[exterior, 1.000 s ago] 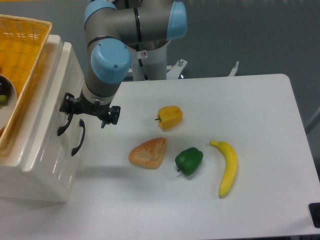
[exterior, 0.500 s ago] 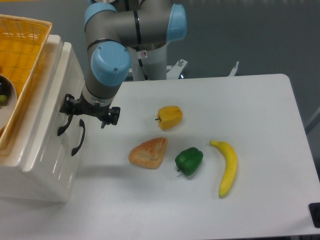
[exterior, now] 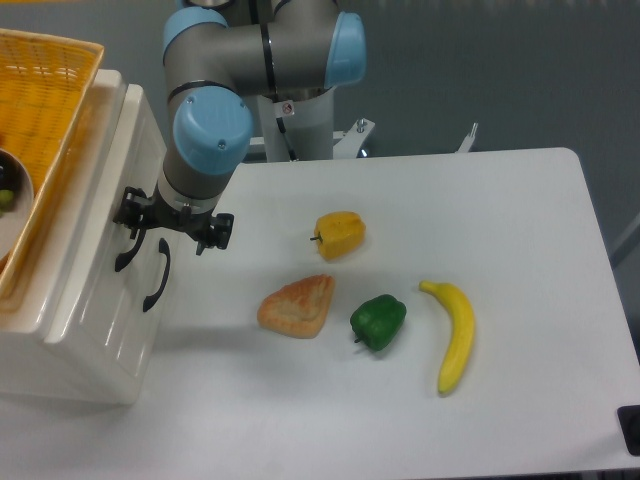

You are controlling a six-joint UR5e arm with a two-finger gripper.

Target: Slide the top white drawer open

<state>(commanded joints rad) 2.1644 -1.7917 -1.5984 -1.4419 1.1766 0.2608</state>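
The top white drawer (exterior: 100, 228) is the upper front panel of the cream cabinet at the left, and it sits shut and flush. Its curved black handle (exterior: 123, 254) shows just below my gripper's finger nearer the cabinet. The lower drawer's handle (exterior: 157, 276) lies a little to the right of it. My gripper (exterior: 172, 228) hangs in front of the cabinet face at the upper handle, open, with nothing visibly held. I cannot tell whether the finger nearer the cabinet touches the handle.
An orange basket (exterior: 62, 90) with a plate sits on top of the cabinet. On the white table lie a yellow pepper (exterior: 340, 234), a bread piece (exterior: 298, 305), a green pepper (exterior: 378, 321) and a banana (exterior: 455, 335). The arm's base (exterior: 305, 110) stands behind.
The arm and gripper have shifted slightly left, closer to the cabinet front. The drawers and the food have not moved.
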